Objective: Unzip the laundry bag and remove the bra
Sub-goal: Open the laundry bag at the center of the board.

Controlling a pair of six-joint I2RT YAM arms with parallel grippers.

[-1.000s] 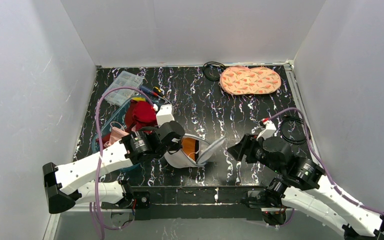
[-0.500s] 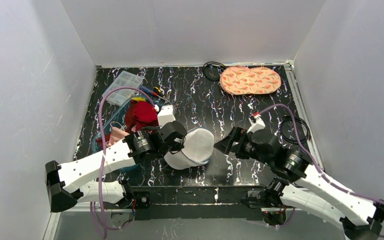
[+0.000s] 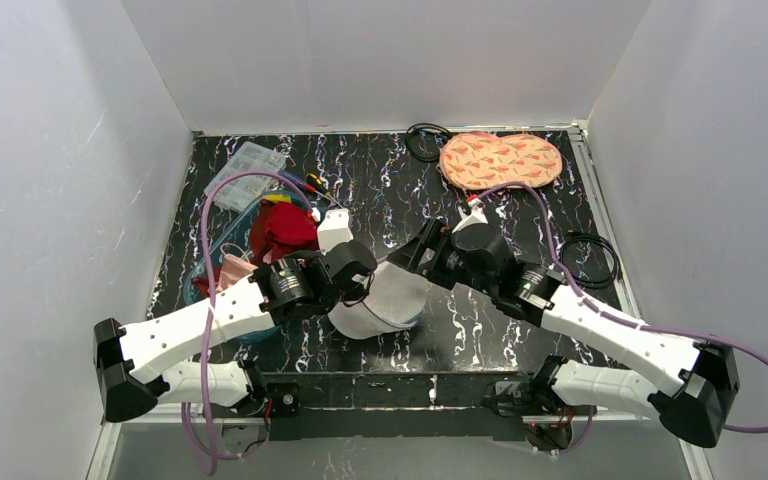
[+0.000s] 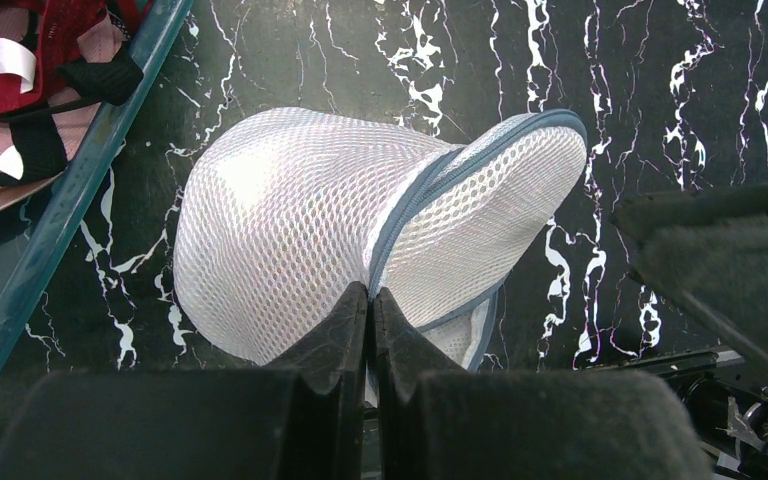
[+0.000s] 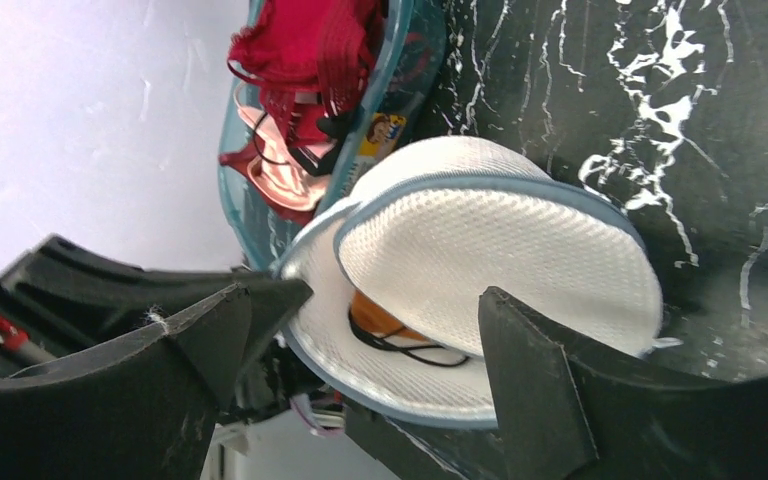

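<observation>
Tightly, left gripper (image 4: 370,292) pinches laundry bag (image 4: 290,220) rim.

The laundry bag (image 4: 280,230) lies right of the tray (image 4: 70,190).

right fingers (image 5: 535,370) reached laundry bag (image 5: 410,388), lid (image 5: 500,255) fallen

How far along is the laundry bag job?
Done: the laundry bag looks at least partly unzipped; the right wrist view shows a gap along its rim. In hand: the left tool is shut, pinching the bag's edge, and the right tool is open, close by the bag. Left: the orange garment, likely the bra, is inside and needs pulling out.
</observation>
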